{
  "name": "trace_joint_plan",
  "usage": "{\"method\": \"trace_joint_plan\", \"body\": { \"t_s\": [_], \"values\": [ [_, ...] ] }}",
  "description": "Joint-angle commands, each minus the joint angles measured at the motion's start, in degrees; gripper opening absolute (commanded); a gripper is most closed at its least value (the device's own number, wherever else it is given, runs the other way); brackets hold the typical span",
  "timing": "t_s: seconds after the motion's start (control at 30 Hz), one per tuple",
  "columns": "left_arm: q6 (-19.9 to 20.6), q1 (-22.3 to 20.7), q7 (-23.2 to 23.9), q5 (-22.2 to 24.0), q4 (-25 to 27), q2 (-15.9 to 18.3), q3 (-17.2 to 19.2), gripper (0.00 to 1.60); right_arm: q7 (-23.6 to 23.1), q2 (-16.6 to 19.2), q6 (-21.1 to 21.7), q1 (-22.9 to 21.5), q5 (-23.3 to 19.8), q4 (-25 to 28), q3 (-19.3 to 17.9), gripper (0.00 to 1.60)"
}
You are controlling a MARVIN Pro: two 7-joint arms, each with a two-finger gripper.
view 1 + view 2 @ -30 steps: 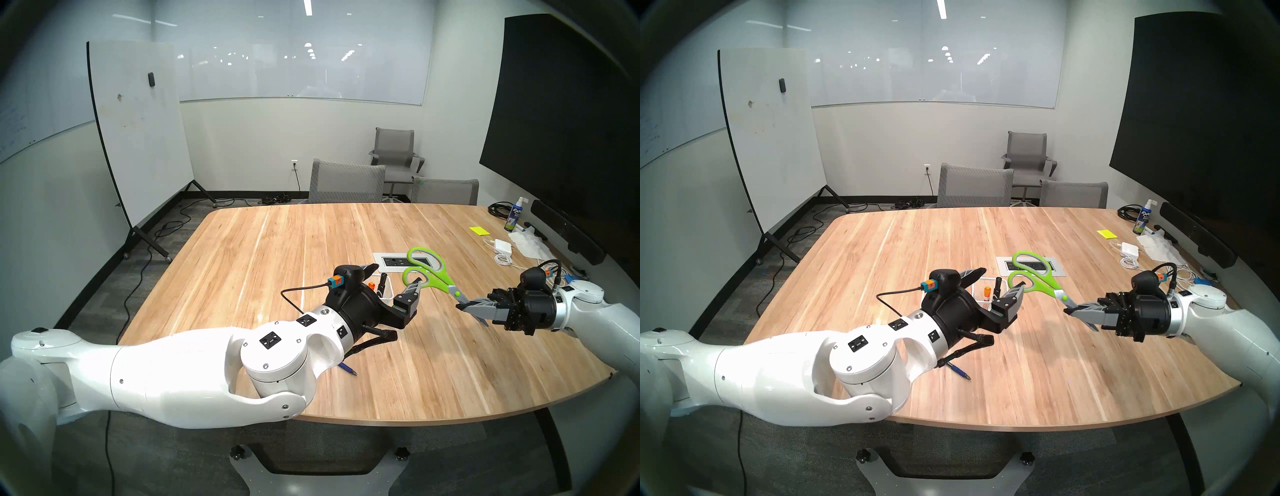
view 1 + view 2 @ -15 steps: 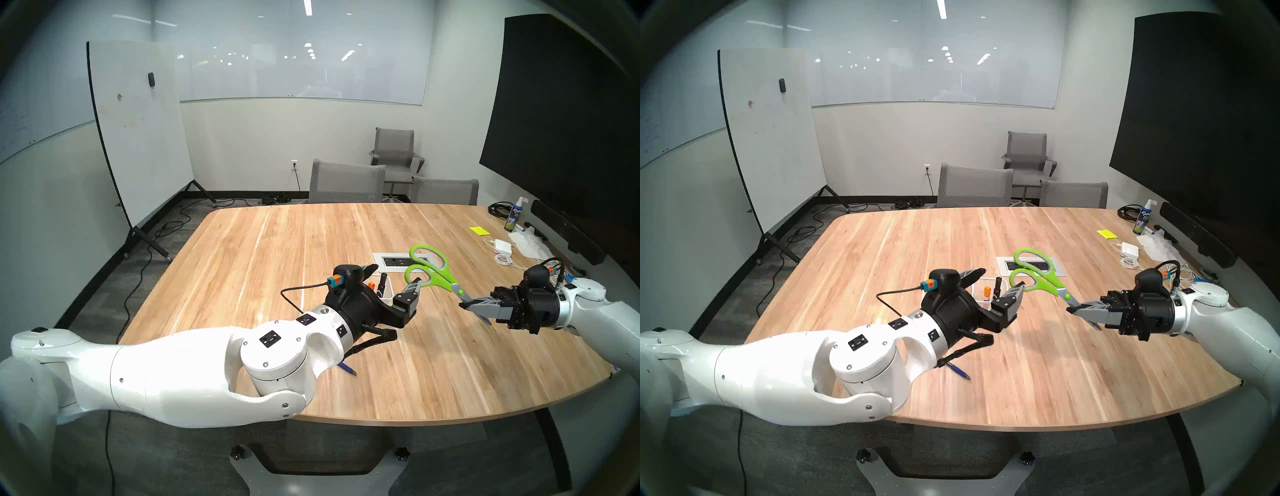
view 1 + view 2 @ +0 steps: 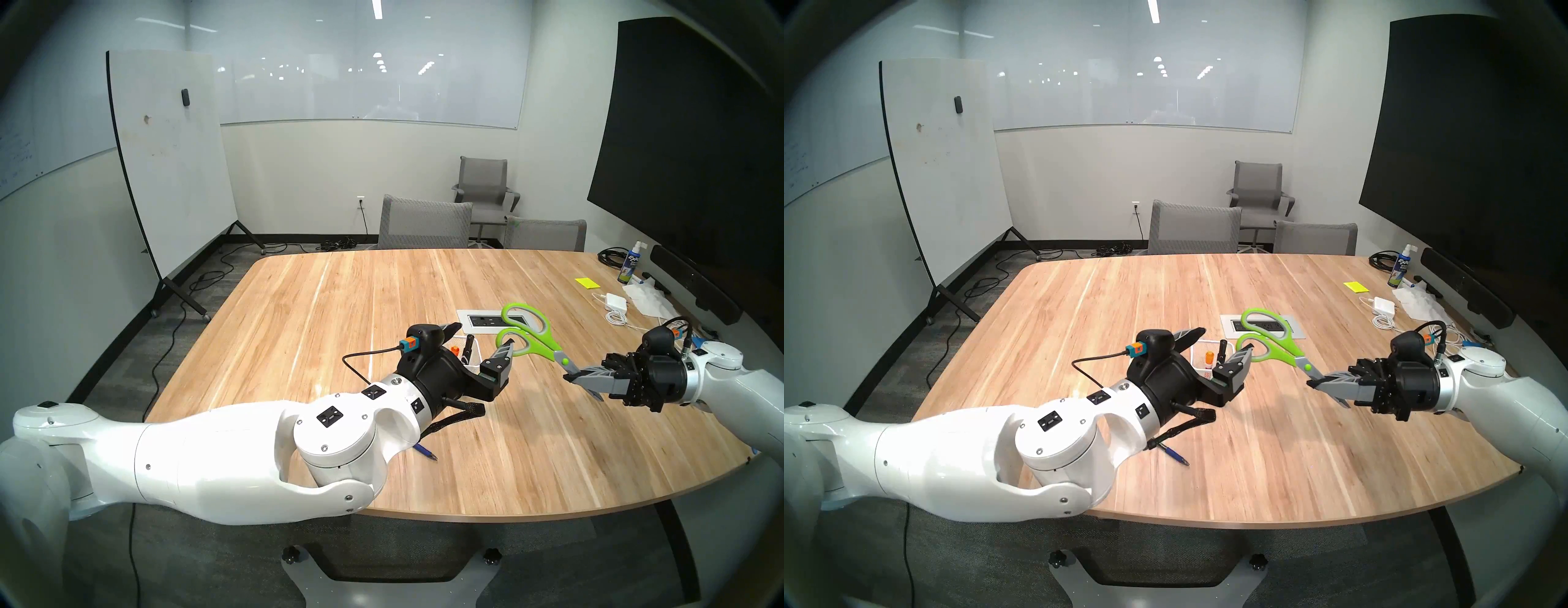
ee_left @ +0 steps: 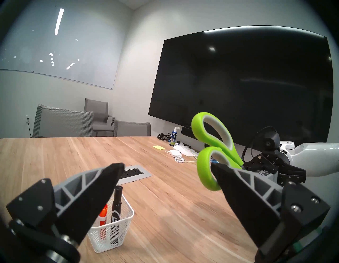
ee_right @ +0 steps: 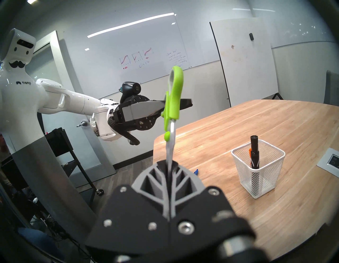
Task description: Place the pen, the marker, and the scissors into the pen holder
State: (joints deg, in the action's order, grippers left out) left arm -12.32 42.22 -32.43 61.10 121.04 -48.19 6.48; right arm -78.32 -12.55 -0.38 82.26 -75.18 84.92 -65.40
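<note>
So I've got the scissors (image 3: 535,339) pinched by the blades in the right gripper (image 3: 573,375), handles sticking out toward the left gripper (image 3: 479,344), which is spread wide with one fingertip (image 4: 218,169) right at the lower green loop. My guess is this is a handover: holding by the blades means they can't go into the pen holder (image 5: 258,170) point-down, so the left needs the handles. The holder sits on the table (image 3: 322,305) beyond the left gripper, already holding a black marker (image 5: 255,152) and an orange-capped one (image 4: 103,218). The pen (image 3: 426,451) lies on the table, mostly tucked under my left arm (only the tip end shows). Can't tell if that fingertip actually touches the loop.
</note>
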Motion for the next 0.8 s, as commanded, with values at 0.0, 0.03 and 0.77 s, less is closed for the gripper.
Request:
{"method": "trace_joint_plan", "body": {
  "t_s": [0.0,0.03,0.77],
  "values": [
    [-0.58,-0.38,0.10,-0.03,0.81,0.11,0.68,1.60,0.44,0.64,-0.23,0.01,-0.49,0.37,-0.50,0.00],
    [-0.56,-0.39,0.10,0.04,0.77,0.06,0.68,1.60,0.46,0.61,-0.26,0.01,-0.47,0.36,-0.50,0.00],
    [-1.23,-0.21,1.85,1.46,-2.20,-1.90,0.33,1.60,0.07,0.70,-0.26,0.16,-0.77,0.42,-0.55,0.00]
  ]
}}
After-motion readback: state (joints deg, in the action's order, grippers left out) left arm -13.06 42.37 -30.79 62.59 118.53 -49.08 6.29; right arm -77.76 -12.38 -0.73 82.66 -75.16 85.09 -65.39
